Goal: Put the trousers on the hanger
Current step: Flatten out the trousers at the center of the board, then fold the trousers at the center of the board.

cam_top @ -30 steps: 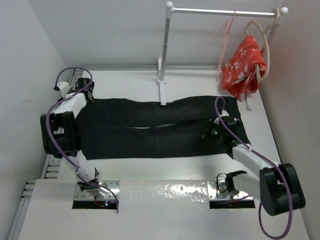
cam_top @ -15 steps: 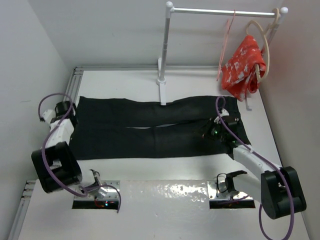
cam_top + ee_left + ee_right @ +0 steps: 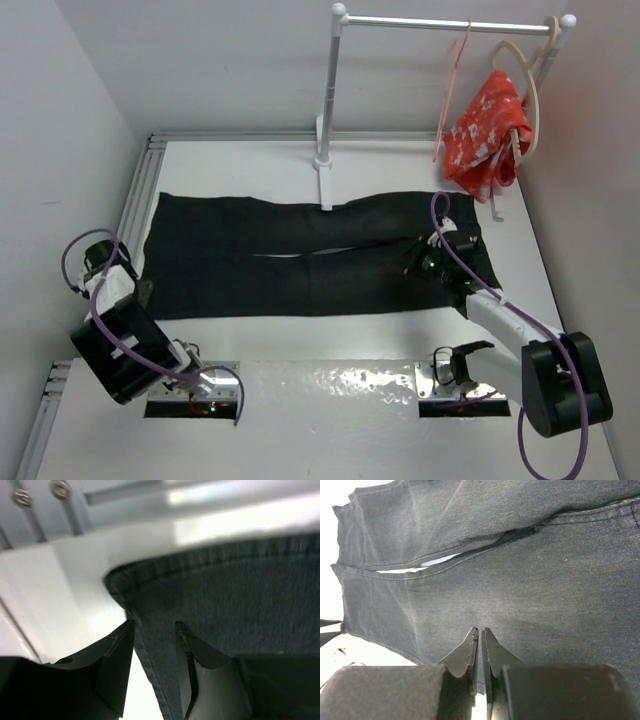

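The black trousers [image 3: 300, 255] lie flat across the table, hems to the left and waist to the right. My left gripper [image 3: 141, 292] is at the near-left hem corner. In the left wrist view it [image 3: 154, 632] stands open, its two fingers astride the near long edge of the trousers [image 3: 225, 600], not pinching it. My right gripper [image 3: 425, 262] hovers over the trousers near the waist. Its jaws [image 3: 481, 631] are shut, tips clear of the fabric [image 3: 520, 570], with no fold visible between them. The thin pink hanger [image 3: 455, 75] hangs from the rail at the far right.
A white garment rack stands behind the trousers, its pole [image 3: 328, 90] rising from a base [image 3: 322, 165]. A beige hanger [image 3: 527, 90] carrying a red patterned cloth [image 3: 488, 130] hangs beside the pink one. Metal rails [image 3: 115, 495] run along the table's left edge.
My left arm has swung from the far-left hem corner along the hem ends to the near-left corner. The right arm and the trousers have not moved.
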You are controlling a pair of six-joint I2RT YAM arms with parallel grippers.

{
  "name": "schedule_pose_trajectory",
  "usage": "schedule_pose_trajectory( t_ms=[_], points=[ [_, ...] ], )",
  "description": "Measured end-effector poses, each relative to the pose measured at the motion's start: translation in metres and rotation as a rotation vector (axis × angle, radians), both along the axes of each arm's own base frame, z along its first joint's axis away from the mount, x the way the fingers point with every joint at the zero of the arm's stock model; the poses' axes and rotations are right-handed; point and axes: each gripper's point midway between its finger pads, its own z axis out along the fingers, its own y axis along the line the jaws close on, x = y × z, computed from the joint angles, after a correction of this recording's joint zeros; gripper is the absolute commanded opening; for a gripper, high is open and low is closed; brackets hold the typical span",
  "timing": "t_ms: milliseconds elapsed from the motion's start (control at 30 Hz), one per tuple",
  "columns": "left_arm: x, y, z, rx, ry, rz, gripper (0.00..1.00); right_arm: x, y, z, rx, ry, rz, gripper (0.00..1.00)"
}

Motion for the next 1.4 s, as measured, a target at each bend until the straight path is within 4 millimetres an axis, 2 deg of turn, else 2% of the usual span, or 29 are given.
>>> schedule_pose_trajectory(
  t_ms=[200, 367, 567, 667, 767, 900, 967, 1033, 1133, 1233, 1333, 1400],
  points=[
    [-0.009, 0.011, 0.006, 0.011, -0.022, 0.071, 0.4, 0.0, 0.0, 0.0, -0.006, -0.001, 0.004, 0.05],
    [-0.015, 0.005, -0.008, -0.044, 0.036, 0.075, 0.42, 0.001, -0.001, 0.001, -0.014, -0.008, 0.009, 0.05],
    [-0.013, 0.003, -0.02, -0.081, 0.048, 0.088, 0.4, 0.001, -0.001, 0.001, -0.018, -0.005, 0.012, 0.06],
    [-0.012, 0.004, -0.021, -0.074, 0.035, 0.099, 0.34, 0.001, -0.001, 0.0, -0.022, -0.002, 0.014, 0.06],
    [-0.01, 0.005, -0.021, -0.06, 0.016, 0.108, 0.19, 0.001, -0.001, -0.001, -0.029, 0.0, 0.015, 0.06],
    [-0.008, 0.006, -0.021, -0.05, -0.006, 0.11, 0.0, 0.002, -0.006, -0.002, -0.052, -0.004, -0.005, 0.21],
    [-0.006, 0.006, -0.021, -0.047, -0.02, 0.105, 0.0, 0.004, -0.011, 0.001, -0.066, -0.014, -0.028, 0.32],
    [-0.004, 0.006, -0.021, -0.048, -0.032, 0.101, 0.0, 0.007, -0.016, 0.005, -0.084, -0.038, -0.058, 0.43],
    [0.003, 0.006, -0.017, -0.049, -0.07, 0.087, 0.0, 0.012, -0.029, 0.011, -0.121, -0.066, -0.126, 0.54],
    [0.015, 0.006, 0.0, -0.026, -0.16, 0.058, 0.0, 0.014, -0.051, 0.01, -0.185, -0.064, -0.238, 0.58],
    [0.036, 0.004, 0.027, 0.023, -0.307, 0.008, 0.0, 0.01, -0.08, 0.005, -0.265, -0.036, -0.386, 0.56],
    [0.048, 0.0, 0.04, 0.054, -0.41, -0.021, 0.0, 0.001, -0.105, -0.003, -0.34, 0.01, -0.502, 0.47]
  ],
)
